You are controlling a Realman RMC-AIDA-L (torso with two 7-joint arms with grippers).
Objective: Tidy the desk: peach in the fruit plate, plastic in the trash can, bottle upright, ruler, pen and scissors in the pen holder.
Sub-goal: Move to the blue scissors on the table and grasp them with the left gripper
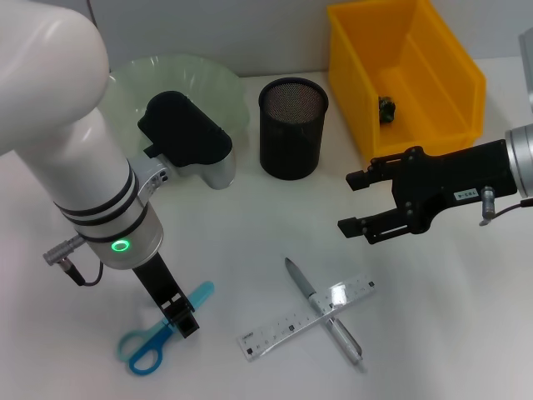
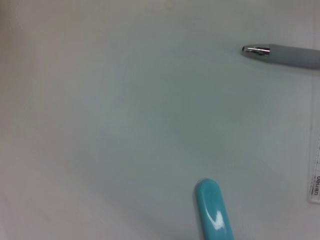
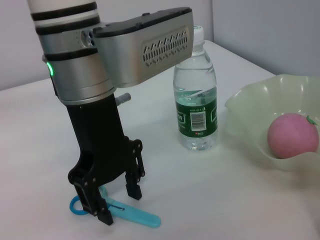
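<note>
Blue scissors (image 1: 154,337) lie at the front left of the white desk. My left gripper (image 3: 118,204) stands over them, open, one finger on each side of the closed blades (image 3: 135,216). The blade tip (image 2: 212,210) also shows in the left wrist view. A grey pen (image 1: 323,310) lies crossed over a clear ruler (image 1: 287,325). My right gripper (image 1: 351,201) hovers open and holds nothing, right of centre. The black mesh pen holder (image 1: 291,127) stands at the back. The bottle (image 3: 196,107) is upright. A pink peach (image 3: 292,135) sits in the green fruit plate (image 3: 250,107).
A yellow bin (image 1: 433,71) stands at the back right with a small dark crumpled thing (image 1: 387,109) inside. The fruit plate (image 1: 208,79) is at the back left, partly behind my left arm. The pen tip (image 2: 257,50) and ruler edge (image 2: 315,175) show beside the scissors.
</note>
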